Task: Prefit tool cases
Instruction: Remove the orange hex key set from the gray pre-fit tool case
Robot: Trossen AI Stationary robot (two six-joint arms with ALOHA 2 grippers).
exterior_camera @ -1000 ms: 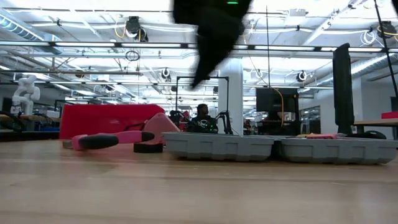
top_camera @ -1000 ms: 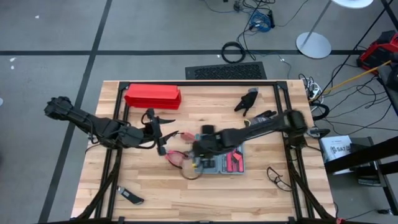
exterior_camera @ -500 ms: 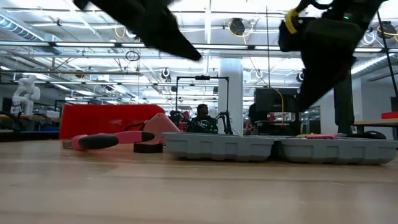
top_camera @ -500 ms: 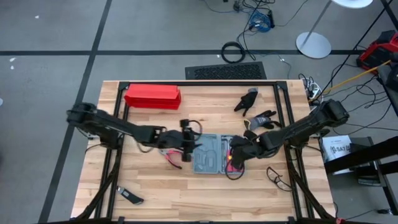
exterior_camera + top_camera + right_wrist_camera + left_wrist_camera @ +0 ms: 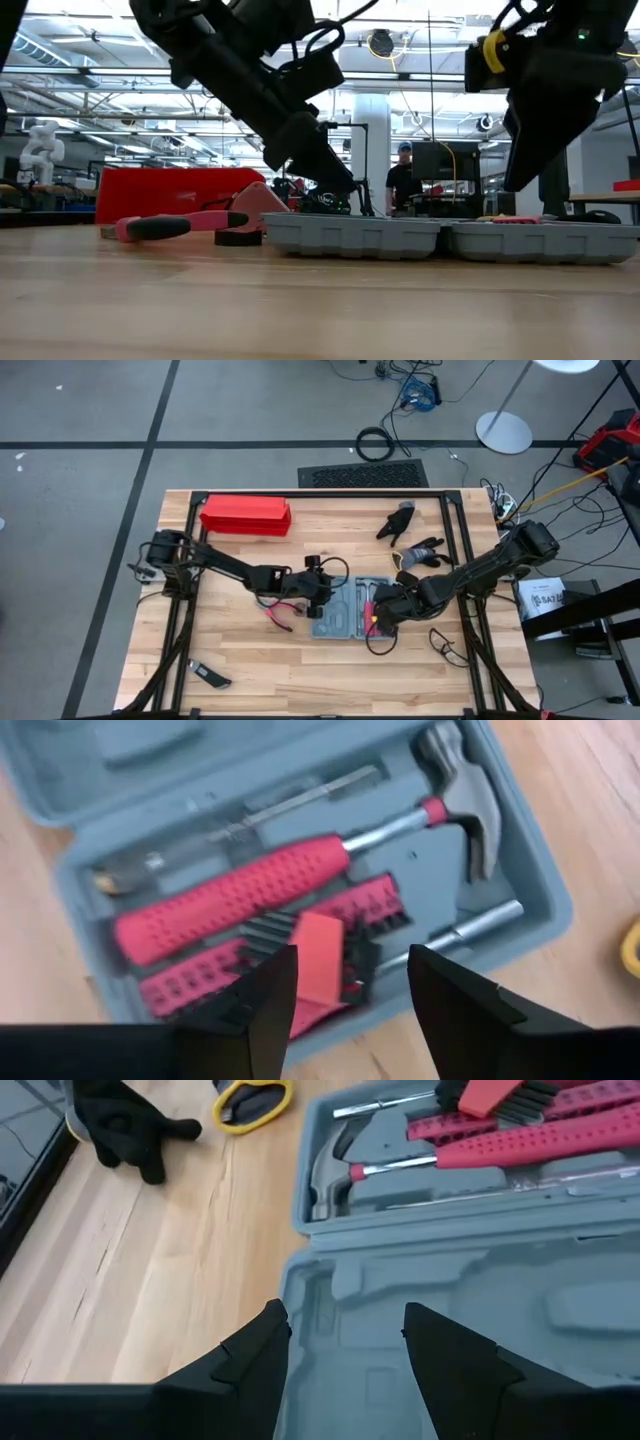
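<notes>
The blue-grey tool case [image 5: 345,615] lies open and flat on the table, both halves [image 5: 450,238] resting on the wood. Its right half holds a hammer [image 5: 465,790], a pink-handled tool [image 5: 230,900] and pink bit strips; its left half [image 5: 480,1295] is bare grey recesses. My left gripper [image 5: 345,1350] hovers open, slanting down over the bare half's left edge, clear of it in the low view [image 5: 335,180]. My right gripper [image 5: 350,990] hangs open above the filled half [image 5: 378,608], pointing steeply down, with nothing between its fingers.
A long red box [image 5: 245,515] sits at the far left. Pink-handled pliers [image 5: 282,615] lie just left of the case. Black gloves [image 5: 402,522] lie at the far right, glasses [image 5: 446,645] near right, and a small black tool [image 5: 210,677] near left.
My left gripper has swept toward the table's right edge and down, ending low over the case's bare half. My right gripper has drawn back from the case's left side toward the right edge and rolled its wrist, now standing over the filled half. The case has stayed put.
</notes>
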